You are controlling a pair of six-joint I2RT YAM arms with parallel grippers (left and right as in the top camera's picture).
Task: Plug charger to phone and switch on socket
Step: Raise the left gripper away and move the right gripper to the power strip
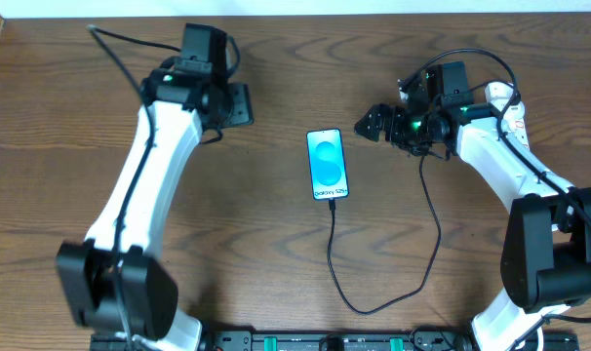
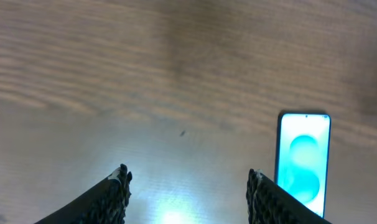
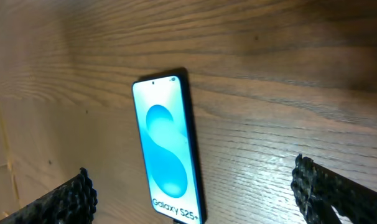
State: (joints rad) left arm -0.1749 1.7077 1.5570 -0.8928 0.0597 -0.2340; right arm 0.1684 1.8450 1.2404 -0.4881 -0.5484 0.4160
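The phone [image 1: 328, 164] lies flat mid-table, screen lit blue-teal, with "Galaxy S25" on its white band. It also shows in the left wrist view [image 2: 303, 162] and the right wrist view [image 3: 167, 149]. The charger's black cable [image 1: 374, 309] runs from the phone's lower edge, loops toward the front and rises to the right arm. Its tip sits at the phone's bottom port. The white socket [image 1: 500, 96] with red marks lies at the far right, mostly hidden behind the right arm. My left gripper [image 1: 239, 105] [image 2: 186, 180] is open and empty, left of the phone. My right gripper [image 1: 376, 122] [image 3: 193, 177] is open and empty, right of the phone's top.
The brown wooden table [image 1: 276, 253] bears only these things. A pale wall edge [image 1: 295, 8] runs along the back. The arm bases and a black rail [image 1: 325, 341] stand at the front edge.
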